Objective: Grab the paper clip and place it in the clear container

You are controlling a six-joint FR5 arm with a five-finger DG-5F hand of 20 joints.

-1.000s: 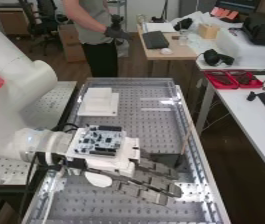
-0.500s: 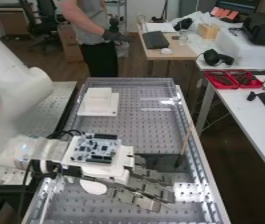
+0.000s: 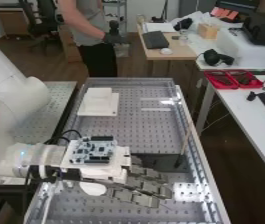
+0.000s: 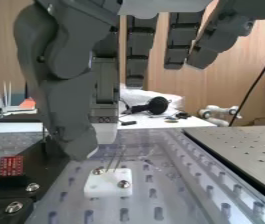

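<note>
Well, the thin wires (image 4: 119, 162) look metallic.

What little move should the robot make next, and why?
I'd ease the hand slightly toward the small white block, then recheck before closing. Its fingers look straight and have nothing between them, while two thin wires stand up from that block, near the thumb's tip. They may be the paper clip, though I can't be sure.
</note>
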